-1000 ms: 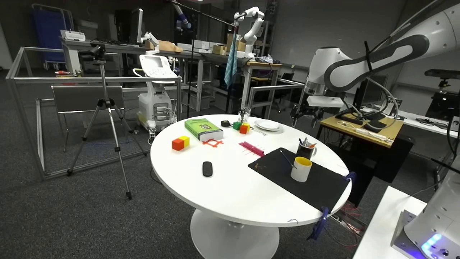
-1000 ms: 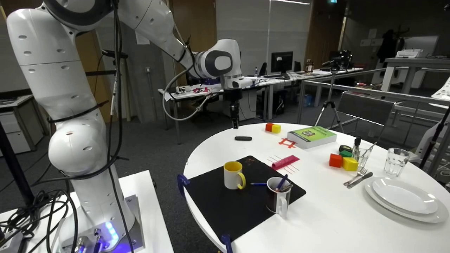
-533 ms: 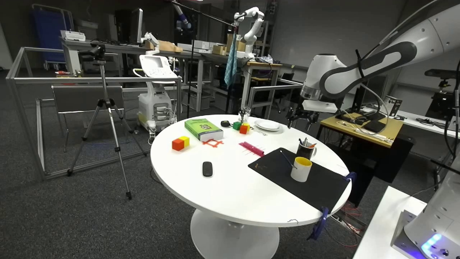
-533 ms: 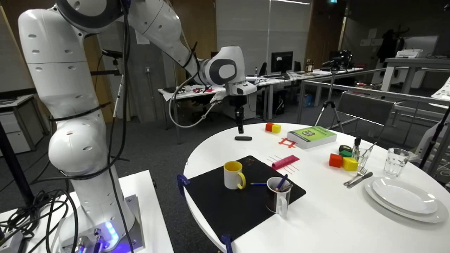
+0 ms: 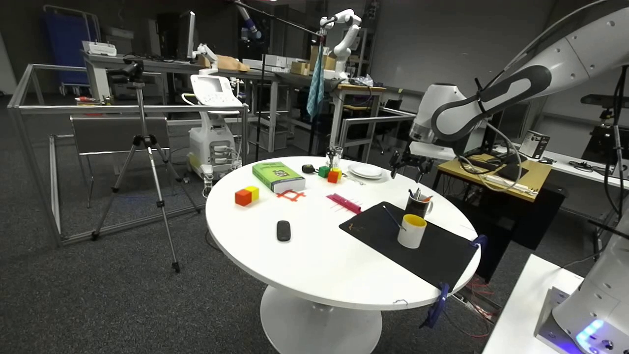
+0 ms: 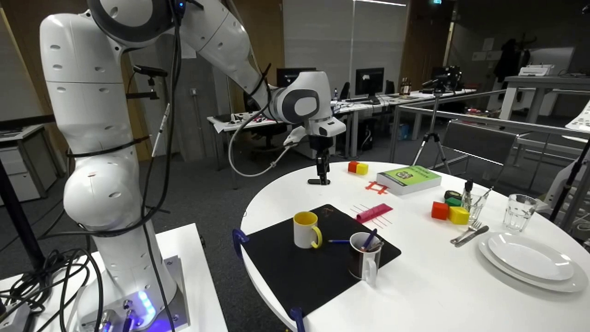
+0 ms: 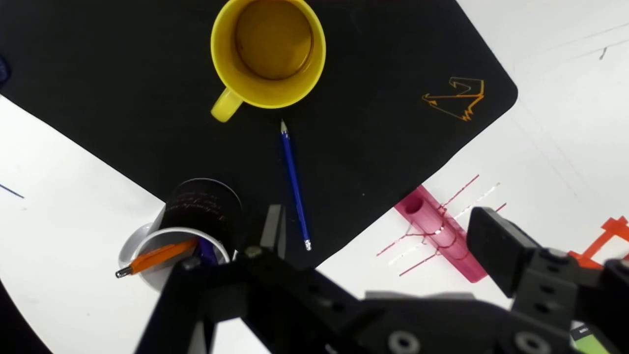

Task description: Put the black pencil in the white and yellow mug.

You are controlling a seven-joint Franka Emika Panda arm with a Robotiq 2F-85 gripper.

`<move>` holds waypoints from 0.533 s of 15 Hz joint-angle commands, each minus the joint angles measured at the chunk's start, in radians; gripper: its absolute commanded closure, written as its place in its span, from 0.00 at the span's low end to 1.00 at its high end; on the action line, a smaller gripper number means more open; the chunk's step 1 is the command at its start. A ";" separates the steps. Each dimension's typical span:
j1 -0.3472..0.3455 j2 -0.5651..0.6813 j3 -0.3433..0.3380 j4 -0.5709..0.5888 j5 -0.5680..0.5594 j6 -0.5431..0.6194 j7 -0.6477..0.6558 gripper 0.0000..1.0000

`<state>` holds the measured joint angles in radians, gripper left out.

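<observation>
Gripper (image 7: 379,223): Lower now, and farther out over the worktop (image 5: 304,255), jaws wide apart with nothing between them, on what I judge is my approach to the pick.
Pencil (image 7: 295,187): Blue in my wrist view, though the order says black, it lies flat on the black mat (image 7: 373,132), tip toward its intended home, not yet lifted. It sits nearer one finger than the other, so I judge a sideways shift is due before I descend further.
White and yellow mug (image 6: 305,234): Upright on the mat, no pencil showing inside; whether the tip touches its wall, I cannot tell.
Pen mug (image 7: 200,206): Dark-sided, at the mat's edge near the pencil's blunt end; in my judgement a finger could clip it on the way down.
Black handset (image 6: 313,181): In an exterior view the gripper crosses it by line of sight; a second ago the gripper hung higher, clear of it.
Black mat: Against that earlier frame, nothing on it has shifted; the change is all mine.
</observation>
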<state>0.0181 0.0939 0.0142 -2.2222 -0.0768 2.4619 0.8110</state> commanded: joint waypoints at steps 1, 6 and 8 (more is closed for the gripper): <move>-0.006 0.053 -0.024 0.037 0.041 0.027 -0.032 0.00; -0.014 0.116 -0.059 0.078 0.057 0.011 -0.037 0.00; -0.014 0.136 -0.073 0.094 0.052 0.004 -0.034 0.00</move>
<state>0.0097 0.1945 -0.0421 -2.1725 -0.0489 2.4737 0.8086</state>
